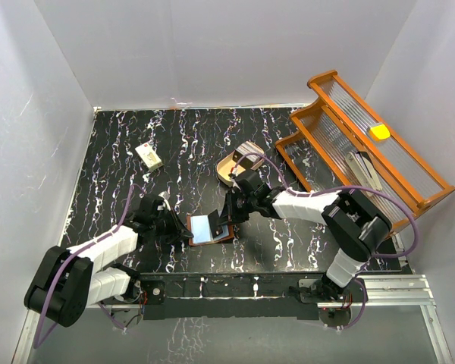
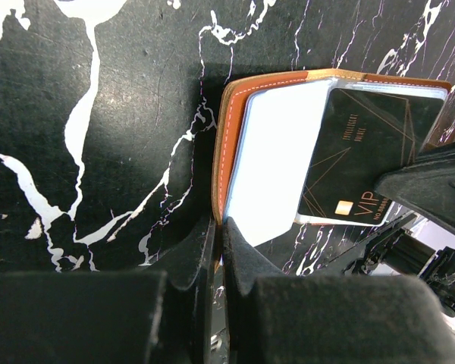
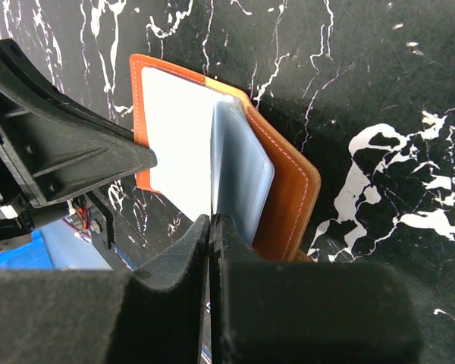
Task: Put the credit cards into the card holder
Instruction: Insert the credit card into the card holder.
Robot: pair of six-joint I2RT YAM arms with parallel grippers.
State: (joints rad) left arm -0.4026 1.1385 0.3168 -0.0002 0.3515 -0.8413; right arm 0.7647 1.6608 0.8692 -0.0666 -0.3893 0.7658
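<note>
Both arms reach in over the black marbled tabletop and meet at the open card holder, which shows a pale blue inside and a brown rim. The left gripper is closed on the rim nearest to it. The right gripper is closed at the opposite side, over a dark credit card slanted on the holder. Just behind the right gripper sits a beige oval tray. A small cream block lies well beyond the left gripper. Far out past the right arm leans an orange-framed rack carrying a yellow piece.
</note>
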